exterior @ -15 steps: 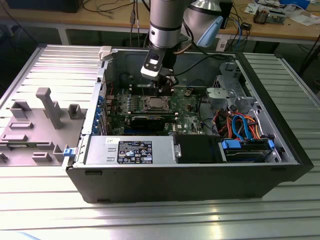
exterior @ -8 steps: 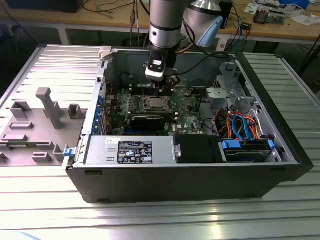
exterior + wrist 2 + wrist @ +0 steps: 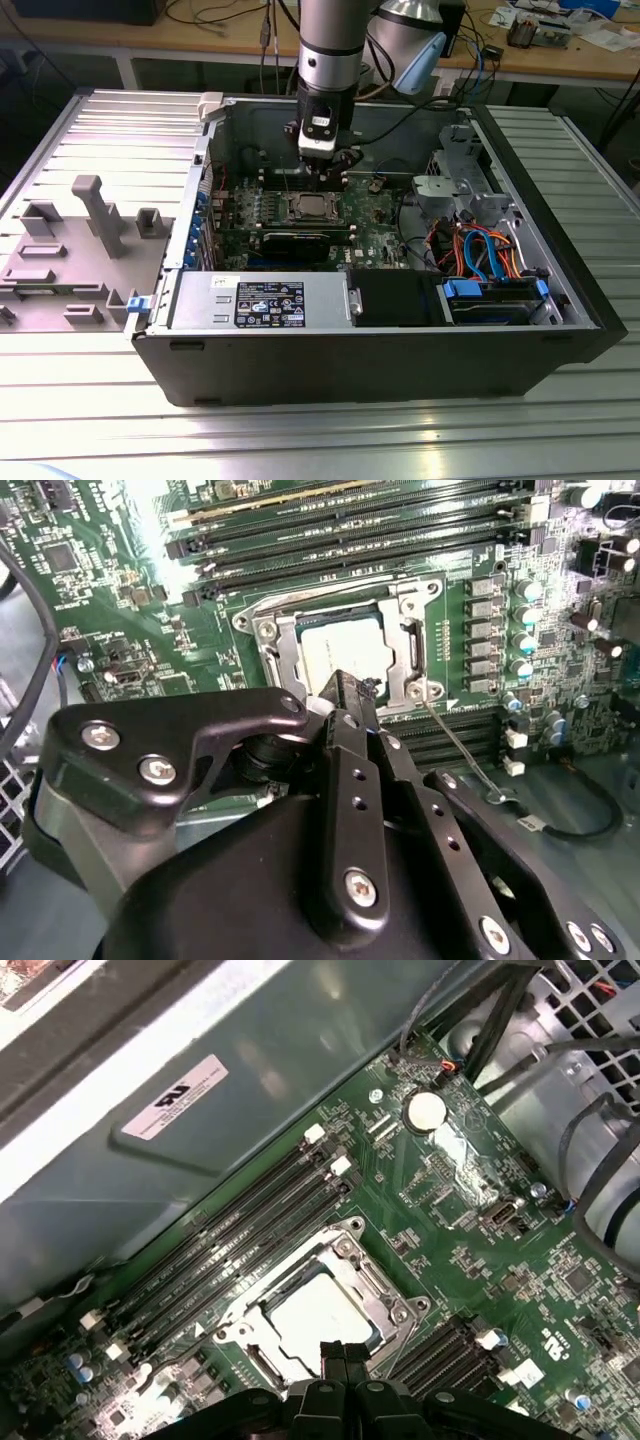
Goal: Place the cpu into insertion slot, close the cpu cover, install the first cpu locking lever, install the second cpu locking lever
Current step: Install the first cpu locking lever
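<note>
cpu (image 3: 340, 650) is seen seated in the insertion slot (image 3: 330, 583), mid-board, with the cpu cover (image 3: 402, 645) apparently laid flat over it. from the exterior view's left: the case wall (image 3: 190, 190) is well apart; the gripper (image 3: 348, 685), closed narrow on nothing, is held at the slot's edge; a thin locking lever (image 3: 455, 745) looks unlatched and is best pressed squarely; room is narrowed by cables (image 3: 480, 250) on the exterior view's right.
</note>
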`<state>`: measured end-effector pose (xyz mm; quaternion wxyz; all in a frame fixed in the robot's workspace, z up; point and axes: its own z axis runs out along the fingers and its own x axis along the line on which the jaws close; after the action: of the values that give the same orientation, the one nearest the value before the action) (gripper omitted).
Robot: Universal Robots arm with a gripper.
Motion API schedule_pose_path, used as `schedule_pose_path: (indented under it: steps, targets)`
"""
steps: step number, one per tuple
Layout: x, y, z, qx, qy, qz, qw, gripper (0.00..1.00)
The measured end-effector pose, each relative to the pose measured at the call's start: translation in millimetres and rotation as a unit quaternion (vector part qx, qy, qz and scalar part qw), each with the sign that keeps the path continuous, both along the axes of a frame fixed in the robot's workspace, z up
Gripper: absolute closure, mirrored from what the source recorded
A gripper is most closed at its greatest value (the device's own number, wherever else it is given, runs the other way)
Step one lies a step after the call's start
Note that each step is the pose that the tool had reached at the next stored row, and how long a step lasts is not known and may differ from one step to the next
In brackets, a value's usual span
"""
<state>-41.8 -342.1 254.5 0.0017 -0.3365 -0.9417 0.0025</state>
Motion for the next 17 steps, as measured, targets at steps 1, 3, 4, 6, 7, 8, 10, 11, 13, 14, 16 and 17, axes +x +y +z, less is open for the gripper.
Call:
schedule_pose_path:
  steps: [1,3,4,6,7,8,10,11,13,14,16,17]
  targets:
    - [0.0,0.0,0.0,0.0001,-0.0001,0.01,1.0,0.89]
    - [0.0,0.0,0.0,0.0001,-0.0001,0.027,0.9996,0.89]
    - [0.0,0.0,0.0,0.0001,-0.0001,0.037,0.9993,0.89]
    - [0.0,0.0,0.1,0.0,0.0,0.062,0.9981,0.89]
    - [0.0,0.0,0.1,0.0,0.0,0.071,0.9975,0.89]
    - [0.0,0.0,0.1,0.0,0.0,0.079,0.9969,0.89]
    - [0.0,0.0,0.1,0.0,0.0,0.1,0.995,0.89]
    - [0.0,0.0,0.1,0.0,-0.0001,0.114,0.9935,0.89]
    - [0.0,0.0,0.1,0.0,0.0,0.132,0.9913,0.89]
    - [0.0,0.0,0.1,0.0,0.0,0.142,0.9899,0.89]
    - [0.0,0.0,0.1,0.0,-0.0001,0.17,0.9854,0.89]
    - [0.0,0.0,0.1,0.0,-0.0001,0.185,0.9828,0.89]
